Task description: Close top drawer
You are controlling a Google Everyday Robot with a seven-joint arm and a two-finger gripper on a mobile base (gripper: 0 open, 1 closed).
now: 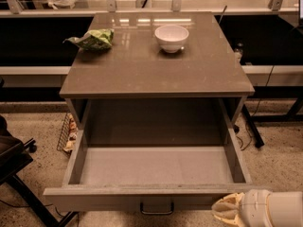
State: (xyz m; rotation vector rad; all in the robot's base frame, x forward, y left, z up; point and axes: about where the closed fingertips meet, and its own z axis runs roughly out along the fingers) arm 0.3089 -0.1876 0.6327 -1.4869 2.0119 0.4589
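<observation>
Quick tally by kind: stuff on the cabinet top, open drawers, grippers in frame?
white bowl: 1
green bag: 1
top drawer, pulled open: 1
gripper, bottom right near the drawer front: 1
Total: 4

The drawer [142,192] stands wide open toward the near side, showing its pale grey floor. The gripper [228,211] is at the near right, just beside the drawer front and right of the handle [156,208]. On the cabinet top [156,72], a white bowl [171,37] stands at the far side, and a green bag [92,39] lies far left.
</observation>
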